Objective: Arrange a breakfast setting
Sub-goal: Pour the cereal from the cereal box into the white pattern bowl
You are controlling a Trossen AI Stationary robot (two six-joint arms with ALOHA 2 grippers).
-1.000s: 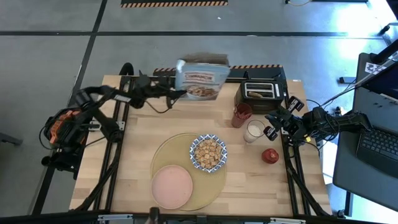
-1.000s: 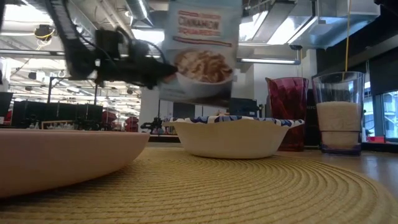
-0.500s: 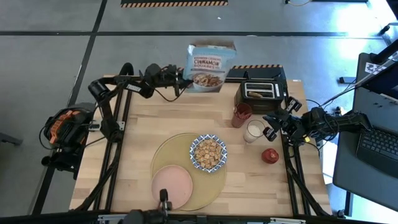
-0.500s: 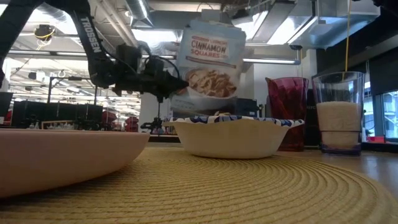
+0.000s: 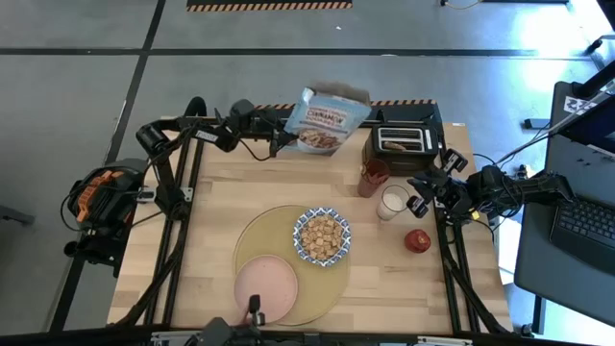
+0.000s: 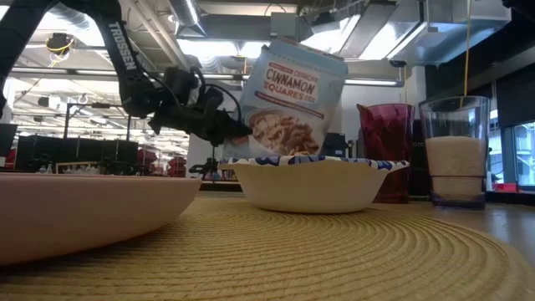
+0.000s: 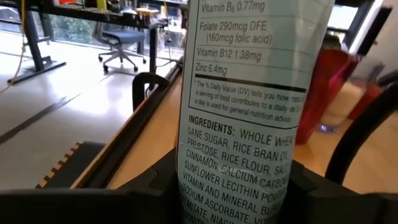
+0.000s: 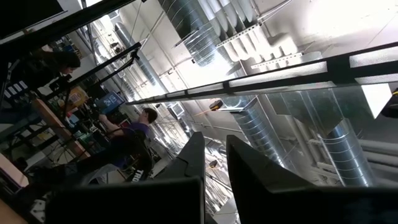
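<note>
I am holding the cinnamon cereal box (image 5: 327, 117) in the left gripper (image 5: 280, 144), fingers clenched on its narrow side panel, at the far edge of the table (image 5: 221, 240) just beside the black toaster (image 5: 404, 144). The box is tilting toward the toaster, and I am judging that I am parking it back here because the pouring is finished: the patterned bowl (image 5: 322, 236) is already sitting full of cereal on the far right part of the tan placemat (image 5: 264, 235), so the box only needs to be out of the setting.

The pink plate (image 5: 267, 284) is resting on the placemat's near left part. The red cup (image 5: 374, 176) and milk glass (image 5: 391, 203) are standing right of the mat, the red apple (image 5: 417, 240) nearer the right edge.

My right gripper (image 5: 424, 196) is waiting beside the glass, pointing upward; its fingers are shut.
</note>
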